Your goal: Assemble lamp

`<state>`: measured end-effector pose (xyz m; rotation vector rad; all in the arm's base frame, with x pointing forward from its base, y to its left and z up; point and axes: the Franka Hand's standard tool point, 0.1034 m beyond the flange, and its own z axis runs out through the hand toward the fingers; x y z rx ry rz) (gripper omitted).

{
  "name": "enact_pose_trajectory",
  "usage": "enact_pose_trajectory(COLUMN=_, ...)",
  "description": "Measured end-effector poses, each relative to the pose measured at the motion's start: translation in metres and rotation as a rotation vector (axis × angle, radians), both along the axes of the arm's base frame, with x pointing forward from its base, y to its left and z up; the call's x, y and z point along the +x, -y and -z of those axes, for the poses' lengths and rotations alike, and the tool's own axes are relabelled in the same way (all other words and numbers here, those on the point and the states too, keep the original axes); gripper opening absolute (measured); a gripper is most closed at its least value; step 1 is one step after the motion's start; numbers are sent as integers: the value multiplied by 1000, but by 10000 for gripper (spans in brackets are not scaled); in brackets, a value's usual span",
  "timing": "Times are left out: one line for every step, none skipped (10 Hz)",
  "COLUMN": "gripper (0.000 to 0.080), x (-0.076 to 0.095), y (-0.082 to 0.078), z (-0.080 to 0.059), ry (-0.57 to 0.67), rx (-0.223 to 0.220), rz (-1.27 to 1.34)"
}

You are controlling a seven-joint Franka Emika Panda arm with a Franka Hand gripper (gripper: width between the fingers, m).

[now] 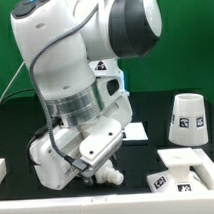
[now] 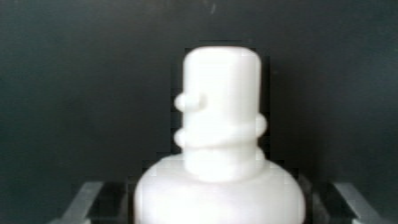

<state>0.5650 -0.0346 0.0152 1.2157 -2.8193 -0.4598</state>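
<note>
Our claw (image 1: 101, 173) hangs low over the black surface (image 1: 147, 152), on the exterior view's left, under the bulk of the white arm (image 1: 68, 56). In the wrist view its dark fingers (image 2: 98, 200) stand on either side of the round head of the bulb (image 2: 217, 120), close to it. We cannot tell whether they press on it or stand just clear, so the state of the grip is unsettled. The bulb's narrow ribbed stem points away from the fingers. In the exterior view only a small white end of the bulb shows beside the claw, close to the surface.

We can read no writing. The shade (image 1: 186, 119) carries a black-and-white square tag on its side, too small to make out the pattern. It stands upright on the exterior view's right, well apart from the claw, and its open top looks white. We cannot see what is inside. The base, a square plate on a post over a sloping foot, stands just in front of the shade, with square tags on the foot's sloping sides.
</note>
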Motion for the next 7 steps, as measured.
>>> enact_pose_trajectory(gripper=419, x=0, y=0, z=0, ry=0, rx=0, rz=0)
enact_pose_trajectory(gripper=419, x=0, y=0, z=0, ry=1, rx=0, rz=-2)
enact_pose_trajectory(gripper=419, x=-1, y=-3, z=-7, ry=25, rx=30, rz=-119)
enact_pose_trajectory(gripper=419, x=-4, y=-3, z=-18, ry=71, rx=60, rz=-260)
enact_pose_trajectory(gripper=419, x=-14, y=-1, z=-26, ry=96, rx=91, rz=-382)
enact_pose_trajectory(gripper=419, x=-22, y=-2, z=-31, ry=110, rx=135, rz=-504)
enact_pose_trajectory(gripper=419, x=-22, y=0, z=-34, ry=125, rx=133, rz=-528)
